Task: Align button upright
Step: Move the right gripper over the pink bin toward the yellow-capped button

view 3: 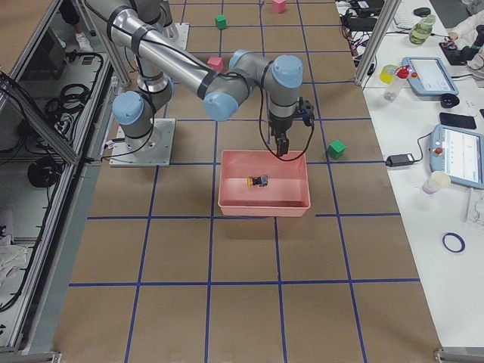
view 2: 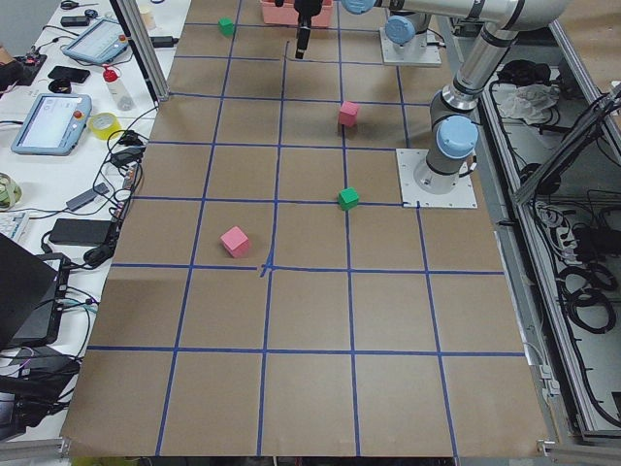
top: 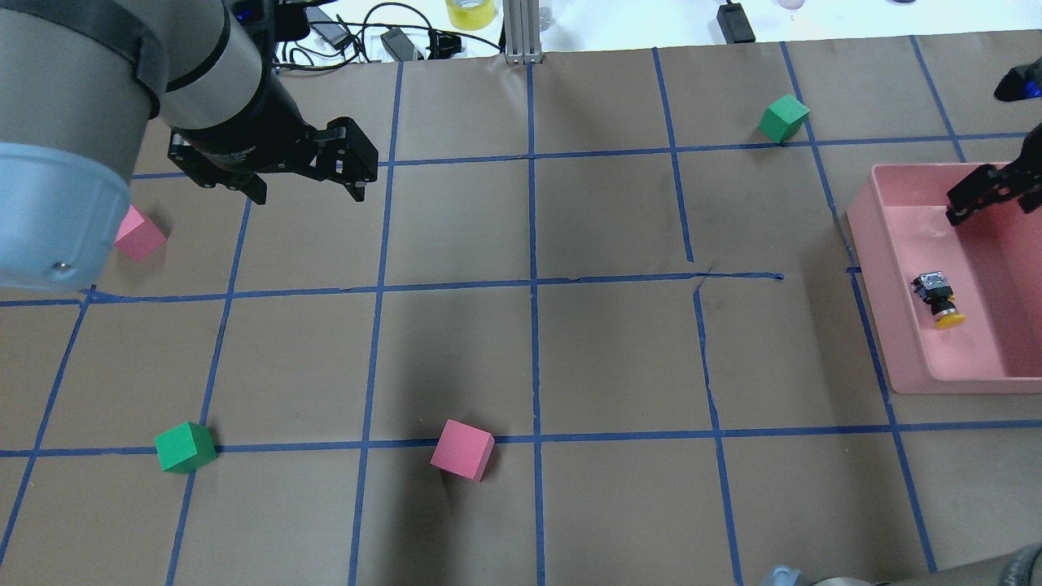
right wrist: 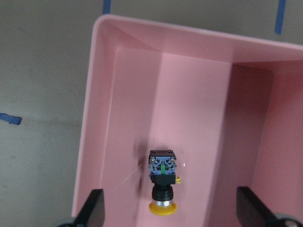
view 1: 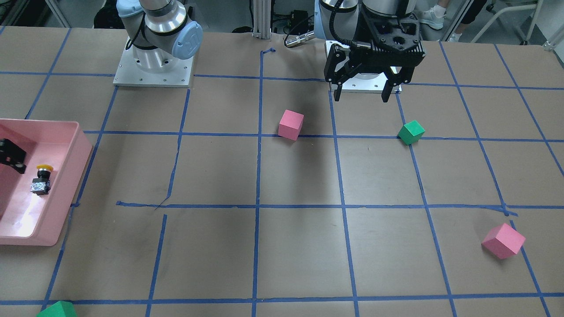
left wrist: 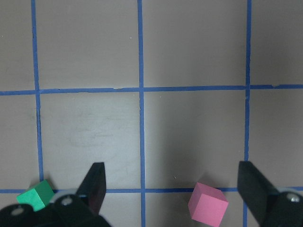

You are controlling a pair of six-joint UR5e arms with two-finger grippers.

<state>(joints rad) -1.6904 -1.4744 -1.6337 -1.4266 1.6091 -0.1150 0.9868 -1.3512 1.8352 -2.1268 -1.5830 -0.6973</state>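
Observation:
The button [right wrist: 162, 182] lies on its side on the floor of the pink bin [right wrist: 90, 118], its yellow cap pointing to the bottom of the right wrist view and its grey contact block pointing away. It also shows in the overhead view [top: 940, 297] and in the front-facing view [view 1: 42, 178]. My right gripper [right wrist: 170, 191] is open and empty, hanging above the bin's inside with the button below and between its fingers [right wrist: 94, 208]. My left gripper [view 1: 361, 94] is open and empty, high over the table near its base, far from the bin [top: 875, 244].
Foam cubes lie scattered on the brown, blue-taped table: a pink one [top: 462, 449] and a green one [top: 186, 447] near the robot, another pink one [top: 138, 234] at the left, and a green one [top: 783, 118] beyond the bin.

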